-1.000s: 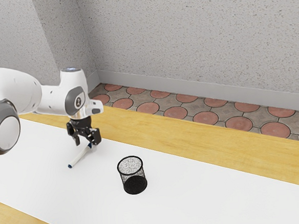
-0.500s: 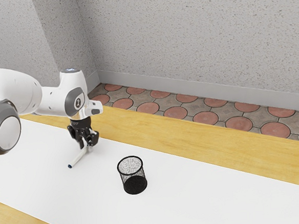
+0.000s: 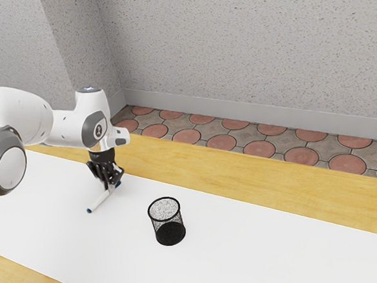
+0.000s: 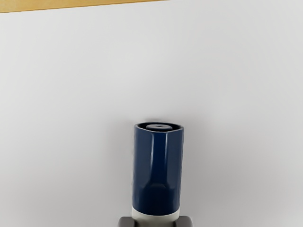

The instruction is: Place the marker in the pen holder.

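Toward the exterior view's left, the slim white marker with dark blue ends [image 3: 99,201] is lying aslant on the white-topped counter with yellow wooden borders [image 3: 259,233], its plain end pointing near and left. At its far, right-hand end, the black two-finger tool [image 3: 109,184] is clamping the white barrel just behind the blue cap [image 4: 157,175]. Farther right and nearer, the round black mesh pen holder [image 3: 170,233] is standing upright. The grasping step is seemingly finishing; the next move is calling for a straight lift, then carrying rightward and tipping the marker upright over the rim.
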`<control>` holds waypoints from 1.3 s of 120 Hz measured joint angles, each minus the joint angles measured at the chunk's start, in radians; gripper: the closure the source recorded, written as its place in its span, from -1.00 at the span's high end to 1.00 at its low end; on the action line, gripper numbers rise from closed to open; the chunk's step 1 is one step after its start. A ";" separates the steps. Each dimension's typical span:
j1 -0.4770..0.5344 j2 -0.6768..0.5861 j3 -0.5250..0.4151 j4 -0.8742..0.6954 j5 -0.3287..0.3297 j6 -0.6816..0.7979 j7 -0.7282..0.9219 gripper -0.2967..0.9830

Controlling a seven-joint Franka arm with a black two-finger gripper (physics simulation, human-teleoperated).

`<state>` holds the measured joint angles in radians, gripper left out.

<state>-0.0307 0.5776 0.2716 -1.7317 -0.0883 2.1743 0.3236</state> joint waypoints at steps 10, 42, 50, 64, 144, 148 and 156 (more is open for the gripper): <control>0.000 0.001 0.000 -0.008 0.002 0.005 -0.002 -0.55; -0.002 -0.010 -0.001 -0.013 0.008 0.031 -0.008 -0.59; -0.004 -0.039 -0.006 -0.014 0.009 0.045 -0.010 -0.60; -0.006 -0.178 -0.027 -0.039 0.011 0.084 -0.015 -0.61; 0.007 -0.669 -0.409 -0.618 -0.044 0.625 -0.030 -0.61; 0.009 -0.673 -0.420 -0.633 -0.048 0.641 -0.029 -0.61; -0.002 -0.678 -0.437 -0.648 -0.056 0.667 -0.027 -0.61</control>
<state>-0.0332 -0.1009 -0.1658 -2.3799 -0.1441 2.8410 0.2964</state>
